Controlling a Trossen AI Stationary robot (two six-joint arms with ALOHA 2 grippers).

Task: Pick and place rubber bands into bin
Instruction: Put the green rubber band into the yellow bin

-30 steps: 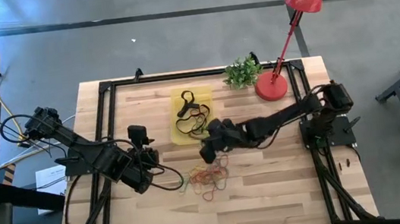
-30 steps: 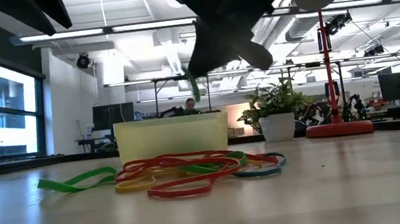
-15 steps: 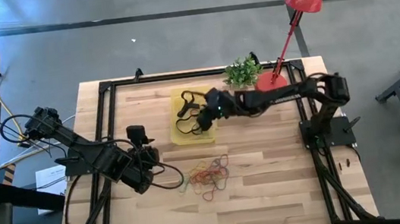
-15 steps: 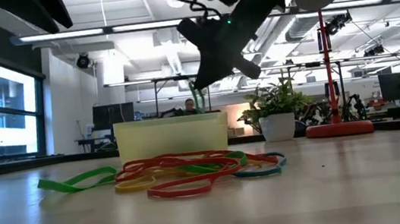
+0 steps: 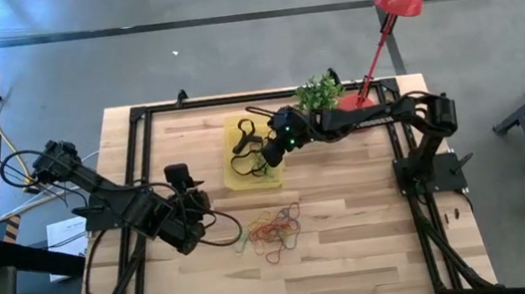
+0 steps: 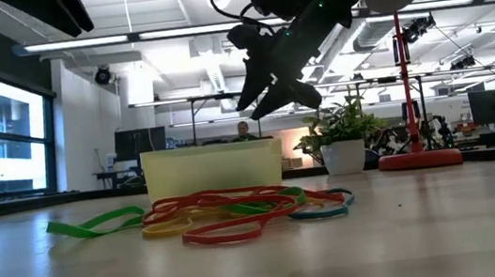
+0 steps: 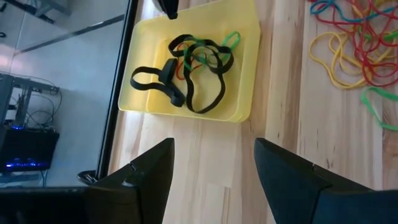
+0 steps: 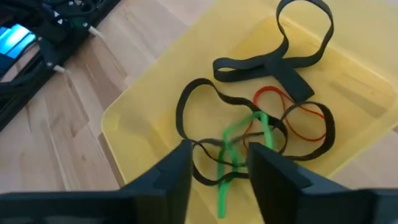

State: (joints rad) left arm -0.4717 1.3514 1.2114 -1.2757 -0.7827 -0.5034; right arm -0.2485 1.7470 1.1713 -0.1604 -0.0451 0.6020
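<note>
Left tool (image 5: 192, 198) parked high over surface (image 5: 355, 246), left of centre, fingers (image 7: 149, 180) spread wide, nothing between them

Just right of it, loose bands (image 5: 275, 232) piled on bare wood near surface middle: red, orange, yellow, green, one bluish; tangled flat heap in low view (image 6: 228, 212), green one (image 6: 97, 222) trailing off toward left tool side

Bin (image 5: 238, 175) behind the pile, toward far edge, apart from it. Inside: wide black bands (image 8: 292, 59), thin red one (image 8: 298, 115), green one (image 8: 233, 152), all overlapping, lying on bin floor; same cluster in left wrist view (image 7: 193, 71)

Right tool (image 5: 270, 147) hanging above bin's right half, arm reaching in from the right. Fingers (image 8: 165, 180) parted a little, pinching nothing, green band lying right below the gap. In low view, tool (image 6: 271, 98) well clear above bin rim (image 6: 213, 166)

Farther right, at far edge: small plant (image 5: 317, 93), then red lamp (image 5: 389, 31) with base on surface by right arm
</note>
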